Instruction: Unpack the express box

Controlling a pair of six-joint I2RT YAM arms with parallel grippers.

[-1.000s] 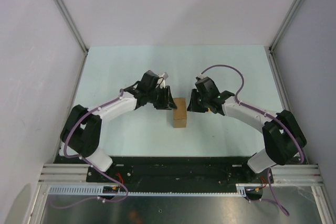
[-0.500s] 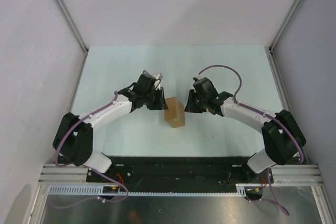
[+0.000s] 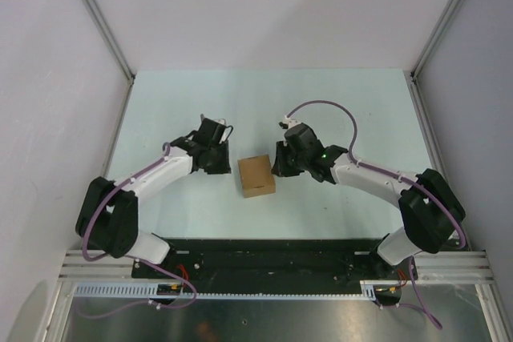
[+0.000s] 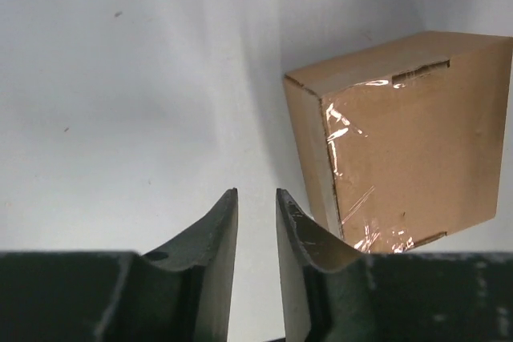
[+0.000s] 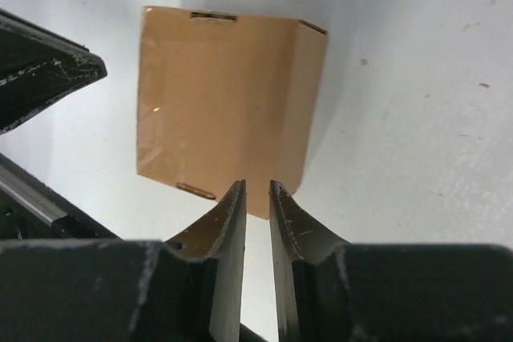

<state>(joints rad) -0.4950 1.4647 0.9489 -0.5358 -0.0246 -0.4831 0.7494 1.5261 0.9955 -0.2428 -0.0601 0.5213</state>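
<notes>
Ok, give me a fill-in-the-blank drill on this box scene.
1. The box lies ___ the left gripper and the right gripper.
2. The box is brown ___.
3. Shiny clear ___ covers one face.
4. Both grippers hold ___.
Missing: between; cardboard; tape; nothing.

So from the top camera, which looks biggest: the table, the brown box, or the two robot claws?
1. The table, by far the largest.
2. The express box, the left gripper and the right gripper all look about alike in size, so I won't rank them.
</notes>
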